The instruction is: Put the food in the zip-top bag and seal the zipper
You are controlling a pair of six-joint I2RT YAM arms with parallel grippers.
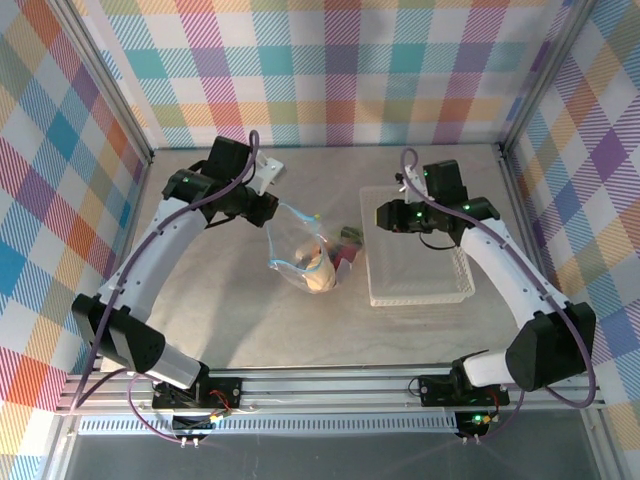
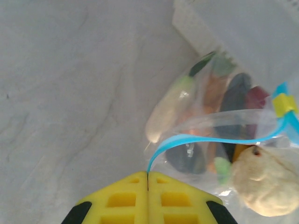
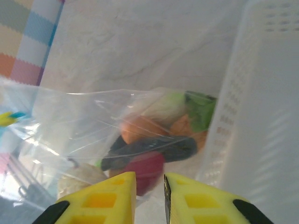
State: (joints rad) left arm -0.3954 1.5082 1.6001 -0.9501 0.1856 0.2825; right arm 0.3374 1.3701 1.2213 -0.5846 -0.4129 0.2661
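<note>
The bag (image 1: 300,250), food (image 1: 322,278) inside, lay at the basket's (image 1: 418,298) 9 o'clock, its zipper (image 2: 210,139) unsealed. The left claw (image 2: 148,179), at the bag's 10 o'clock, was clamped on the middle of one side of the bag's rim. The right claw (image 3: 150,186), barely parted, held nothing. A hard tug might spill food through the gaping mouth.

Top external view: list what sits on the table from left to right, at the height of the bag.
zip-top bag → white basket
</note>
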